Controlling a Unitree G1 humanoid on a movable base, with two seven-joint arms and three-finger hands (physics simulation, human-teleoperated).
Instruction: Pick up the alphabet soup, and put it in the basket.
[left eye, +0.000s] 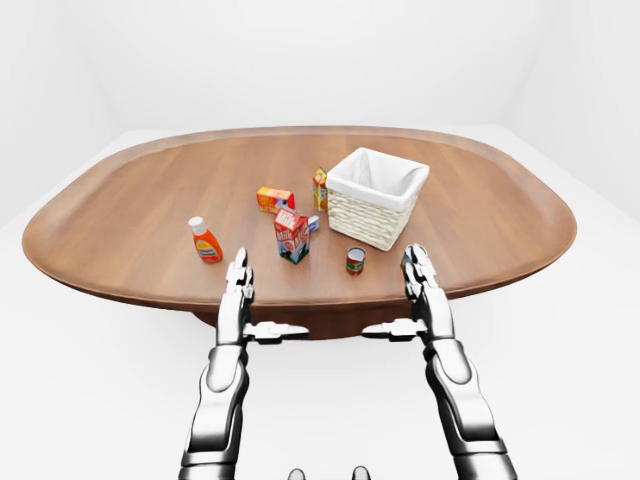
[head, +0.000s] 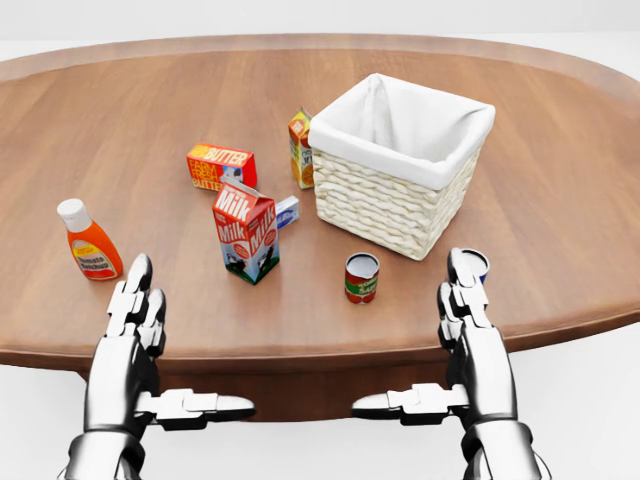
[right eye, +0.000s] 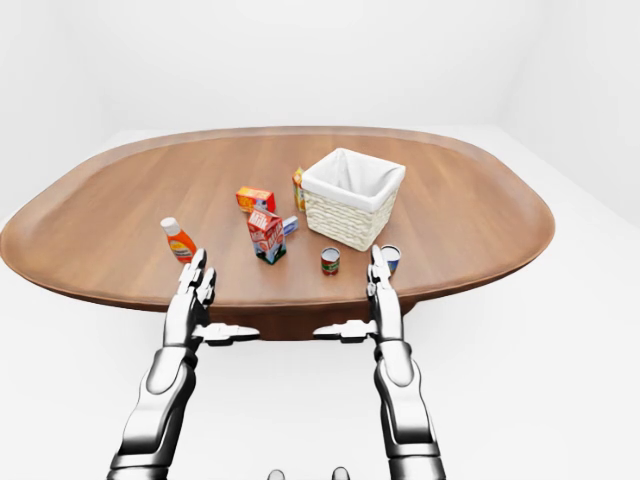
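Observation:
Two small cans stand on the wooden table (head: 120, 110), below the basket in the head view. One is red and green (head: 361, 277); the other, blue with a white top (right eye: 390, 258), is mostly hidden behind my right fingertips. Their labels are too small to read, so I cannot tell which is the alphabet soup. The white-lined wicker basket (head: 385, 215) sits upright and holds nothing I can see. My left hand (head: 135, 330) and right hand (head: 470, 320) hover open over the table's near edge, with fingers straight, thumbs pointing inward, and nothing held.
Left of the basket are a milk carton (head: 247, 232), a butter box (head: 220, 166), an orange juice carton (head: 300, 148), and a small blue box (head: 287, 210) behind the milk. An orange sauce bottle (head: 90, 245) stands just above my left hand. White floor surrounds the table.

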